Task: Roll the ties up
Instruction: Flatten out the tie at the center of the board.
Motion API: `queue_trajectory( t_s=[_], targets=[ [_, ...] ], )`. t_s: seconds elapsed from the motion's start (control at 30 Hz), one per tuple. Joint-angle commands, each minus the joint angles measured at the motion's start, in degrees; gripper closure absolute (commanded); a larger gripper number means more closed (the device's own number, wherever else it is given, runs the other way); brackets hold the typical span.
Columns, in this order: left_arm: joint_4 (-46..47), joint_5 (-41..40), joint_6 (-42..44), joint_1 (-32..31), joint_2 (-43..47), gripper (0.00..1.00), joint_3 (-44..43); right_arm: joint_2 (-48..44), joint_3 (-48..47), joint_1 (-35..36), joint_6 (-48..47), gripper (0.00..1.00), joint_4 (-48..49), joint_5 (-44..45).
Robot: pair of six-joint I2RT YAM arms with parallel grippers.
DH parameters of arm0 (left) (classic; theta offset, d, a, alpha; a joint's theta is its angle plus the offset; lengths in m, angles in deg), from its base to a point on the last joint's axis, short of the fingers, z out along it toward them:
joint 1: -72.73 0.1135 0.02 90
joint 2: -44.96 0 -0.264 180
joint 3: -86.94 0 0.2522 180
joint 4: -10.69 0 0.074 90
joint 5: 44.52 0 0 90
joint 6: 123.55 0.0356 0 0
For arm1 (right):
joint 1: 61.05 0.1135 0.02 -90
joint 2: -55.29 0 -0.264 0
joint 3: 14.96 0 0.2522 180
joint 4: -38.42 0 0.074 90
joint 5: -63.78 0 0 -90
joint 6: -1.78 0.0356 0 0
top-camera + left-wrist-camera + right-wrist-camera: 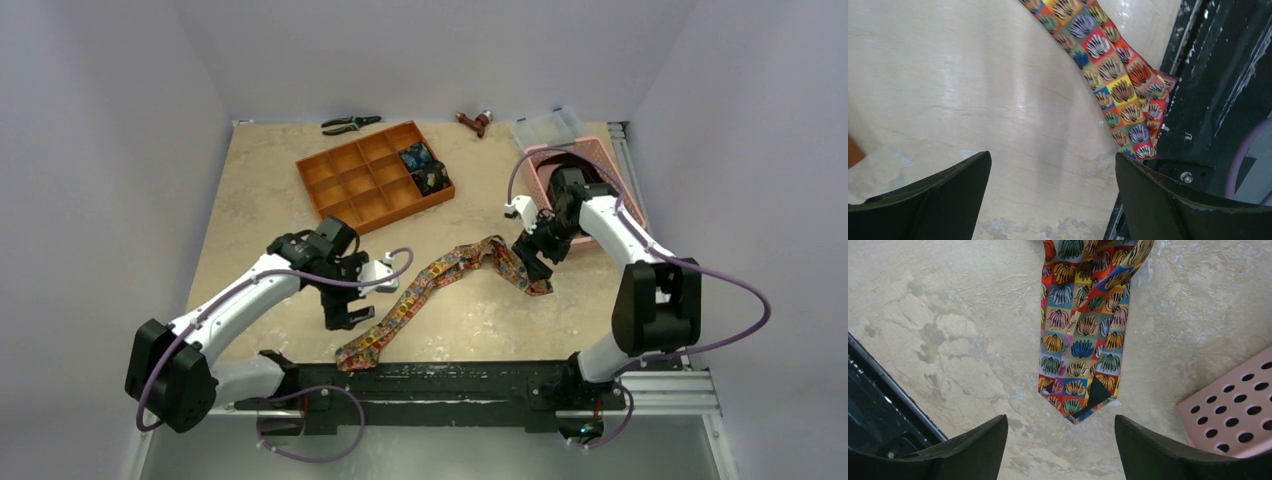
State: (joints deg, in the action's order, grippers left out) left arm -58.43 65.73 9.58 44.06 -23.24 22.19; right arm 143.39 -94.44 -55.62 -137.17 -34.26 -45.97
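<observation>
Left gripper (346, 318) hovered low over table (250, 200), jaws wide, empty. Right gripper (531, 262) pointed down above one tie end, jaws wide too (nothing held). Orange-print tie (432, 282) lay unrolled, diagonal between them.

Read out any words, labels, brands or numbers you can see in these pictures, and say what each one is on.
None can be read in any view.
The tie carries only coloured squares with shell-like drawings, no letters.
The orange tray, the pink basket and the clear box show no legible marking.
</observation>
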Motion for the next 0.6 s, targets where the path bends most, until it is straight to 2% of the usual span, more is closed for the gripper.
queue_trajectory(
  t_s=[0.0,0.17,0.3,0.5,0.57],
  targets=[
    [-1.06,-3.45,1.69,-5.60,-0.86,0.07,3.83,1.91,1.16,1.25,5.26,0.26,5.31,1.56],
    [-1.52,-1.57,-1.02,-11.11,-1.08,0.00,5.98,3.10,4.93,2.41,6.85,0.34,8.99,4.09],
    [0.47,-2.67,-4.08,-14.88,-2.70,0.00,7.08,3.86,6.85,2.95,7.86,0.39,11.35,5.59],
    [7.01,-13.43,-9.28,-20.34,-8.72,0.06,9.11,4.76,9.59,3.36,8.23,0.40,13.75,6.48],
    [8.00,-17.35,-9.31,-20.81,-10.92,0.12,8.86,4.83,11.33,3.36,7.81,0.41,14.40,6.88]
  ],
)
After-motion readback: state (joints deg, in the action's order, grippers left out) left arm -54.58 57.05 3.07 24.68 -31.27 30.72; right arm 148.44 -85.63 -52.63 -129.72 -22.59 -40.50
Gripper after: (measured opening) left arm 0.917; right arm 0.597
